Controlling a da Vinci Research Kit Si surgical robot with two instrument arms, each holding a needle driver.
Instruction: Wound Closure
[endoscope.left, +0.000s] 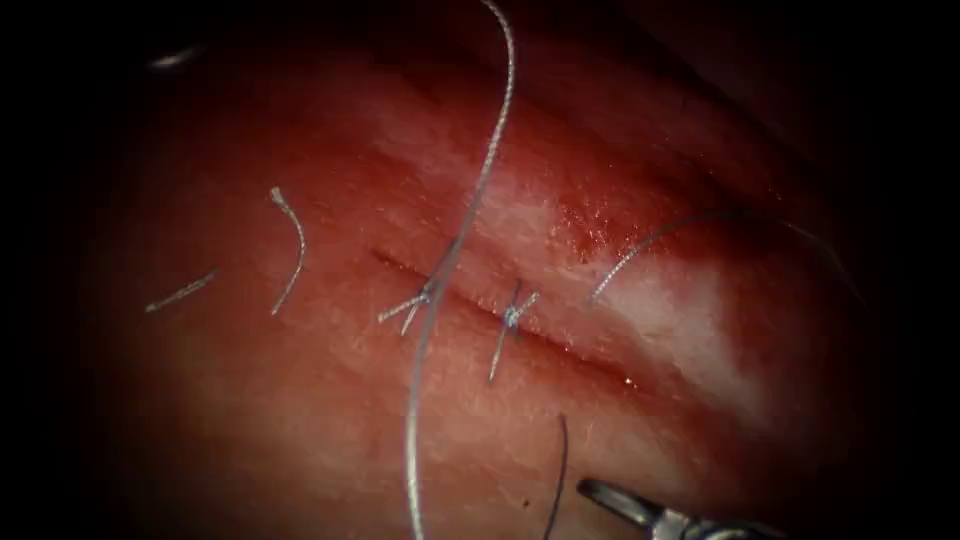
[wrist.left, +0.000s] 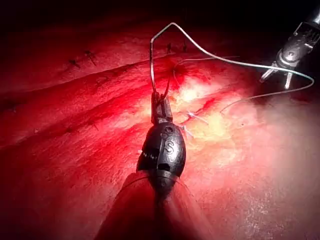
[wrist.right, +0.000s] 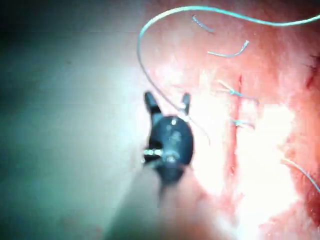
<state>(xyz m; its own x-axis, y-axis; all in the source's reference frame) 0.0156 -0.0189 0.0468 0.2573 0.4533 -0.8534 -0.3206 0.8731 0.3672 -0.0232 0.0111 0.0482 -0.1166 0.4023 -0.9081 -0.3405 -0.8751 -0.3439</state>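
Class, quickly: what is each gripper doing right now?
Left gripper: shut on the thread.
Right gripper: open, holding nothing; thread passes between its jaws.

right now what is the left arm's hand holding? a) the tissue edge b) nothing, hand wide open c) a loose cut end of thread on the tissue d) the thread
d: in the left wrist view the left hand is closed on the thread, which rises from it in a loop and runs off across the tissue.
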